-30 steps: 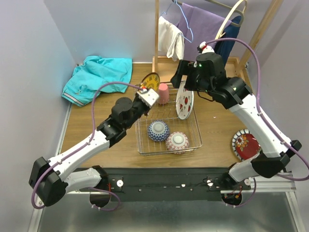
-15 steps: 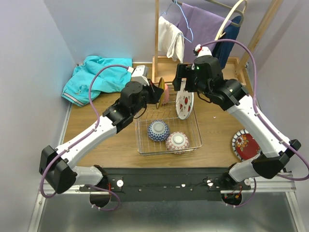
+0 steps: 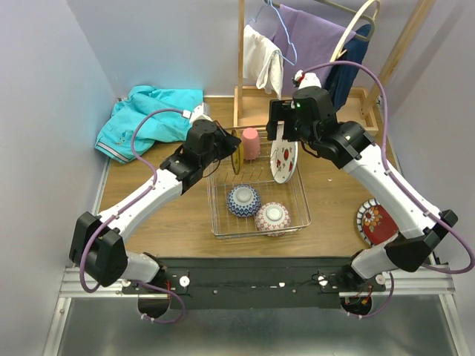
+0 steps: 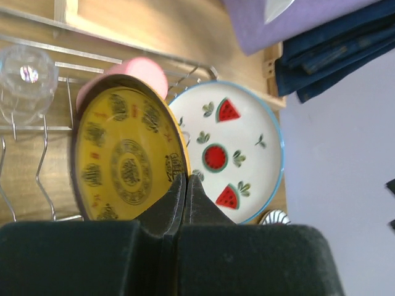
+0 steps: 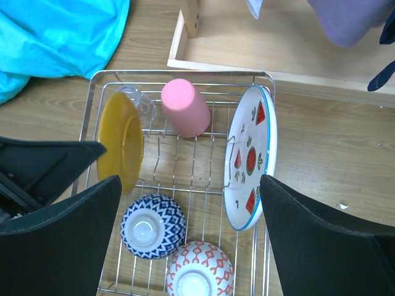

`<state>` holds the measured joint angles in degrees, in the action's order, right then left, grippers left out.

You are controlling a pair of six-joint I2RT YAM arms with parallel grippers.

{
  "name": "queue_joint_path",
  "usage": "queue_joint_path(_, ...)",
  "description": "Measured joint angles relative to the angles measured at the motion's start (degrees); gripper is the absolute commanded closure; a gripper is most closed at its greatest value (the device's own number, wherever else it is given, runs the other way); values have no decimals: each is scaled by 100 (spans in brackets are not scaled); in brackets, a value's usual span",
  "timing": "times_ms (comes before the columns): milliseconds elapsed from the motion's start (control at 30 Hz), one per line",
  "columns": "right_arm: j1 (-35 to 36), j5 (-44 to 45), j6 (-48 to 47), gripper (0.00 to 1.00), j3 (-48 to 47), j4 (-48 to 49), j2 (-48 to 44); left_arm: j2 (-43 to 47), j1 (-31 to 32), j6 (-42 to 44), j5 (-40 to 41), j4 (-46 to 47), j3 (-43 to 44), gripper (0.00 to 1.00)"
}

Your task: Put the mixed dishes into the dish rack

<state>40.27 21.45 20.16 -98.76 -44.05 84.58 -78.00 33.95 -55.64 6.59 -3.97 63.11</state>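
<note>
At the left side of the dish rack (image 5: 179,75), the left tool (image 4: 185,180), clamped on the yellow plate (image 5: 120,145), has turned it on edge and brought it among the wires, so it likely only needs releasing. The right tool (image 5: 190,179) hangs wide apart above, and the red plate (image 3: 377,221) waits on the bench (image 3: 334,193).

Both arms: white links (image 3: 146,206), black joints (image 3: 202,141), looping purple cables (image 3: 134,142); left hand (image 4: 186,179) and right hand (image 5: 189,182) are black wedges.

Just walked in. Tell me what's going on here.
The left gripper is shut on the yellow plate, holding it on edge inside the dish rack. The right gripper hangs open above the rack. The pink cup, glass, blue bowl, pink bowl and white plate are in; the red plate lies on the table.
</note>
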Motion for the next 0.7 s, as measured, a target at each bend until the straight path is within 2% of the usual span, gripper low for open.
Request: queue_joint_path(700, 0, -9, -9, 0, 240, 149, 264, -31, -70, -168, -691, 654, -227, 100)
